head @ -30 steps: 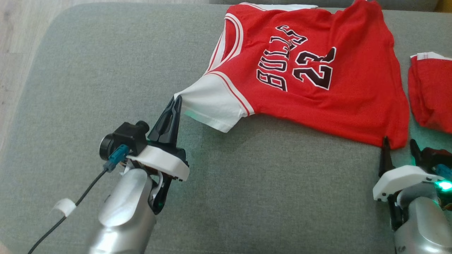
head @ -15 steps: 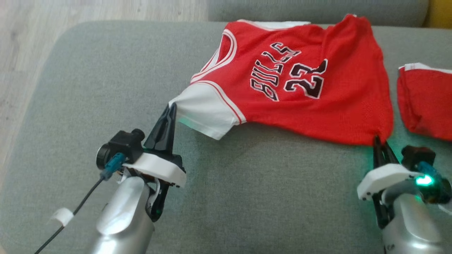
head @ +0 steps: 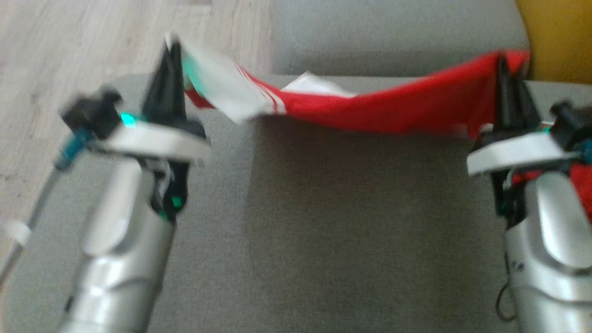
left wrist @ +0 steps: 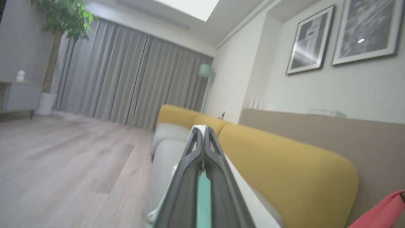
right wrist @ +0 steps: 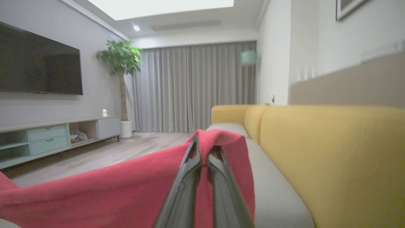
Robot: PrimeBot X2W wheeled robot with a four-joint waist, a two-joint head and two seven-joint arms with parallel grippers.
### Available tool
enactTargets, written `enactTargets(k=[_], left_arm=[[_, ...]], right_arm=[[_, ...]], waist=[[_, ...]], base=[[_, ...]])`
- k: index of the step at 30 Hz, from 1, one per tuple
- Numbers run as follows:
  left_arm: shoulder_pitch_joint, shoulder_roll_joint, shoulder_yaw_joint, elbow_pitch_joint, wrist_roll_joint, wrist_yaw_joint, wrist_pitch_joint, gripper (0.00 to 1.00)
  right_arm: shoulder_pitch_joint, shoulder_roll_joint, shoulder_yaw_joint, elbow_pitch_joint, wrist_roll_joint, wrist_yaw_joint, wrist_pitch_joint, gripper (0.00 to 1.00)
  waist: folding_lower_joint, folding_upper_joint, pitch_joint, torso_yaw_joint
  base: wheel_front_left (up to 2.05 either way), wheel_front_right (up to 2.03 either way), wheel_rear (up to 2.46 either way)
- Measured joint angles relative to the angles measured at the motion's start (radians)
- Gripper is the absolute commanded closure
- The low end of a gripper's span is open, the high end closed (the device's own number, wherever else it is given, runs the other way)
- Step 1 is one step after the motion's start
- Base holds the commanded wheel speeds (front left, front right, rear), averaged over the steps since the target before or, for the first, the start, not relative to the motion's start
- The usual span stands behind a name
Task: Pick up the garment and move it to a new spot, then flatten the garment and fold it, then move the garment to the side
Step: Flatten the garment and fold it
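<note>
While both jaws clamp its ends, the garment (head: 393, 108) sags between them.

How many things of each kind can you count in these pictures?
Red garments: 2, the jersey held up and another piece by the right arm.
Pairs of fingers: 2, left pair and right pair, each shut on the jersey.
Framed pictures: 2.
Potted plants: 1.
Total: 7.

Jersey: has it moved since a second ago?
Yes. The jersey lay flat on the grey cushion; now it hangs above it, stretched between the left gripper and right gripper. The camera shifted too.
</note>
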Motion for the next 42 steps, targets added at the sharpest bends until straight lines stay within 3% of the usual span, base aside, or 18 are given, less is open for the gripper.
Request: enactTargets(k=[3,5,10,14,20,23,26,29,33,37,42], left_arm=[[-0.071,0.010,0.025,-0.130,-0.014,0.027,0.040,1.00],[-0.079,0.041,0.030,-0.207,0.030,0.070,0.040,1.00],[-0.066,0.054,0.064,-0.405,0.010,0.133,0.102,1.00],[-0.035,0.066,0.059,-0.490,-0.017,0.141,0.209,1.00],[-0.112,0.122,0.071,-0.405,-0.038,0.124,0.286,1.00],[-0.269,0.162,0.090,-0.280,-0.026,0.099,0.290,1.00],[-0.460,0.201,0.100,-0.118,0.017,0.080,0.251,1.00],[-0.636,0.215,0.103,0.025,0.059,0.078,0.190,1.00],[-0.853,0.211,0.105,0.179,0.097,0.078,0.094,1.00],[-0.956,0.187,0.107,0.311,0.098,0.064,-0.003,1.00],[-0.899,0.160,0.075,0.450,0.098,0.023,-0.049,1.00]], right_arm=[[-0.017,-0.052,0.030,-0.164,0.024,0.000,0.049,1.00],[-0.014,-0.075,0.025,-0.249,0.049,0.000,0.083,1.00],[0.047,-0.070,-0.012,-0.458,0.119,0.000,0.179,1.00],[0.132,-0.071,-0.006,-0.556,0.119,0.000,0.252,1.00],[0.034,-0.092,0.033,-0.555,0.111,0.000,0.331,1.00],[-0.160,-0.112,0.077,-0.464,0.111,0.000,0.346,1.00],[-0.391,-0.127,0.122,-0.292,0.101,0.000,0.329,1.00],[-0.591,-0.118,0.142,-0.101,0.076,0.000,0.258,1.00],[-0.811,-0.069,0.082,0.127,0.013,0.000,0.125,1.00],[-0.905,-0.048,0.047,0.311,-0.048,0.000,0.030,1.00],[-0.868,-0.040,0.076,0.498,-0.104,0.000,-0.003,1.00]], waist=[[0.0000,0.0000,-0.026,0.003],[0.0000,0.0000,-0.031,0.006],[0.0000,0.0000,-0.026,0.011],[0.0000,0.0000,0.008,0.014],[0.0001,0.0000,0.098,0.012],[0.0004,0.0000,0.179,0.005],[0.0006,0.0000,0.266,-0.006],[0.0007,-0.0001,0.346,-0.021],[0.0007,-0.0001,0.434,-0.042],[0.0006,-0.0001,0.484,-0.054],[-0.0003,0.0000,0.478,-0.044]], base=[[0.00,0.00,0.00],[0.00,0.00,0.00],[0.00,0.00,0.00],[0.00,0.00,0.00],[0.00,0.00,0.00],[0.00,0.00,0.00],[0.00,0.00,0.00],[0.00,0.00,0.00],[0.00,0.00,0.00],[0.00,0.00,0.00],[0.00,0.00,0.00]])
